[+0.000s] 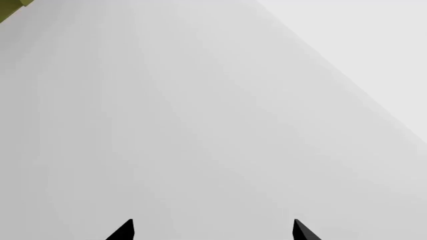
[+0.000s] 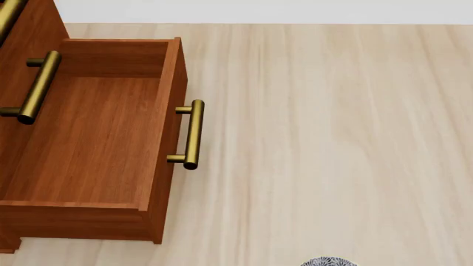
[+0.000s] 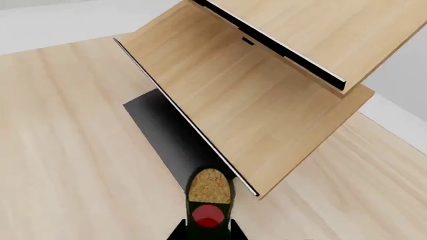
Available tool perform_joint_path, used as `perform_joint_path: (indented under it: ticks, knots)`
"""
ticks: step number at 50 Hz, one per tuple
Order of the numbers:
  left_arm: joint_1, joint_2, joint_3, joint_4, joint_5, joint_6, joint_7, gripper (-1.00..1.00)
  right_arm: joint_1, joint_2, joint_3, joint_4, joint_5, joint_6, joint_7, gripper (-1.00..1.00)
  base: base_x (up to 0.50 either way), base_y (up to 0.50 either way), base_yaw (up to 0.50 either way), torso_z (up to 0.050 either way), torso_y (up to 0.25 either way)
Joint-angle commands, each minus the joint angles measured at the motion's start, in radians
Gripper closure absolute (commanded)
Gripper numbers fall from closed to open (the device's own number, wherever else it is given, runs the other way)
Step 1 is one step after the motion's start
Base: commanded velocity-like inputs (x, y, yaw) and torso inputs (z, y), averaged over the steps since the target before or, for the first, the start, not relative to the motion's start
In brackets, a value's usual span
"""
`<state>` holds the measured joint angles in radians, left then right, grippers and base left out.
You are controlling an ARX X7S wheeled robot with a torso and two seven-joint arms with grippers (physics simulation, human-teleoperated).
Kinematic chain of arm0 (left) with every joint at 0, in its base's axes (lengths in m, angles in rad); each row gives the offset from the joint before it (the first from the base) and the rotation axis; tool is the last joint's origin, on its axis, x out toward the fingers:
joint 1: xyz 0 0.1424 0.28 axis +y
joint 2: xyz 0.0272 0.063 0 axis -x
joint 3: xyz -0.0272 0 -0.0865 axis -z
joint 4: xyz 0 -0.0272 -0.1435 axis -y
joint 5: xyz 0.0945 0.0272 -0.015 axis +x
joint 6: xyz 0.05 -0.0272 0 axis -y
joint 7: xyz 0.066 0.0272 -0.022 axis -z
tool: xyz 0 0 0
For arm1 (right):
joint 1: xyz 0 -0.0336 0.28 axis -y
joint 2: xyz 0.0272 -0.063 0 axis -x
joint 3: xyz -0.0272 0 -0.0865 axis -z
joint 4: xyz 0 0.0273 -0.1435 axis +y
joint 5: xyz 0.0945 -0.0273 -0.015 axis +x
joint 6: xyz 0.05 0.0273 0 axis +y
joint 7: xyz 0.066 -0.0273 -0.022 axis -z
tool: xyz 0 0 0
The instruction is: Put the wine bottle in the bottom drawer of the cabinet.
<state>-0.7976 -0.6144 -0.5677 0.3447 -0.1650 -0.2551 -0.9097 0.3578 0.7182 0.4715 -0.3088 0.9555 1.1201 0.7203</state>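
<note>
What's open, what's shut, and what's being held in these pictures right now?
bottom drawer: pulled open, nothing inside.
drawer above it: pushed in, shut.
wine bottle: held in the right claw, seen from its cork end, not yet in the drawer.
right claw: shut on the wine bottle.
left claw: open, holding nothing.
pale wood rack: standing on its black base; nothing seen on it.

Little of the robot's own body is showing: in the left wrist view, only the left gripper [image 1: 213, 231] is appearing, as two flat black, sharply pointed finger tips [image 1: 124, 231] with a matte finish and no markings, screws or cables. In the right wrist view, the right gripper [image 3: 207, 233] is showing as two small black slivers of finger. The head view is showing no part of the arms or torso.
</note>
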Motion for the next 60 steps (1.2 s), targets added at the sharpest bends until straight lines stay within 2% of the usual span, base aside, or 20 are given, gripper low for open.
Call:
perform_joint_path:
  ticks: [1,5,11,24,42,60]
  knots:
    - [0.000,0.001,-0.001,-0.001,0.002,0.001,0.002,-1.00,0.013,0.008,0.009,-0.025,0.005,0.026,0.014,1.00,0.00,0.00,0.00,0.000,0.000]
    - [0.000,0.002,-0.001,-0.002,0.001,0.002,0.003,-1.00,0.040,0.017,0.018,-0.054,0.038,0.057,0.033,1.00,0.00,0.00,0.00,0.000,0.000]
    - [0.003,0.002,0.000,0.001,0.003,-0.001,0.004,-1.00,0.169,0.050,0.001,-0.101,0.129,0.141,0.081,1.00,0.00,0.00,0.00,0.000,0.000]
    - [0.000,0.002,-0.001,-0.005,0.003,0.006,0.009,-1.00,0.529,0.081,-0.211,-0.083,0.228,0.281,0.138,1.00,0.00,0.00,0.00,0.000,0.000]
    - [0.005,0.009,-0.005,-0.027,0.005,0.035,0.016,-1.00,0.939,-0.029,-0.498,0.056,0.228,0.335,0.108,1.00,0.00,0.00,0.00,0.000,0.000]
    - [0.009,0.016,-0.006,-0.060,0.009,0.076,0.026,-1.00,1.190,-0.186,-0.647,0.225,0.266,0.356,0.018,1.00,0.00,0.00,0.00,0.000,0.001]
